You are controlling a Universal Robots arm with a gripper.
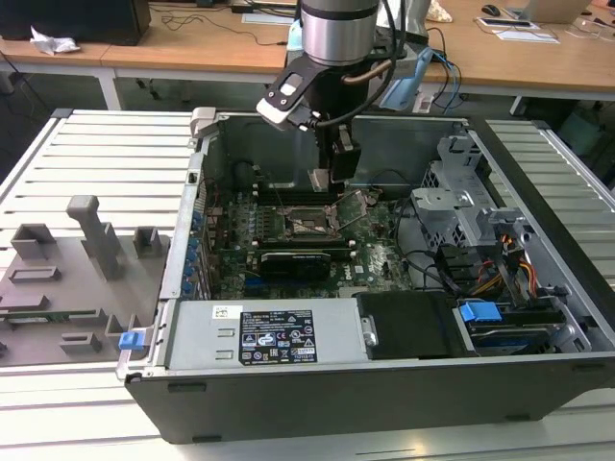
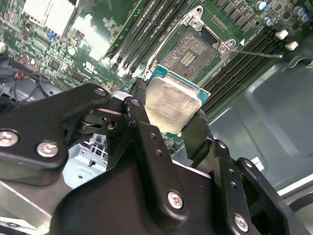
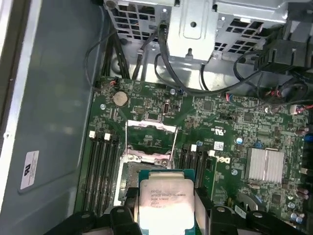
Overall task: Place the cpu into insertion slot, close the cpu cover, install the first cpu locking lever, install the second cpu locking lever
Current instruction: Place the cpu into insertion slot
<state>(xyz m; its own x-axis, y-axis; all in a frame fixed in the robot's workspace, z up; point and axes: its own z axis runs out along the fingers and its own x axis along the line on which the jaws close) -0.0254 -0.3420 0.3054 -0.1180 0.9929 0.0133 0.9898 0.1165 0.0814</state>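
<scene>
Gripping the cpu (image 2: 173, 105) between the jaws just above the insertion slot (image 2: 190, 54) (cpu cover (image 3: 151, 126) open beside it); placing step in hand; seemingly calling for square alignment.

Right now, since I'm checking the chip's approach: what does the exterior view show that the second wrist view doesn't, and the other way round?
Exterior view: the arm over the open case, and a grey fixture tray at the exterior view's left. Second wrist view: the cpu up close, clamped between two black fingers, silvery top toward the camera, not yet in the socket. Both: the gripper, the socket with its pin field uncovered, and the memory slots beside it.
</scene>
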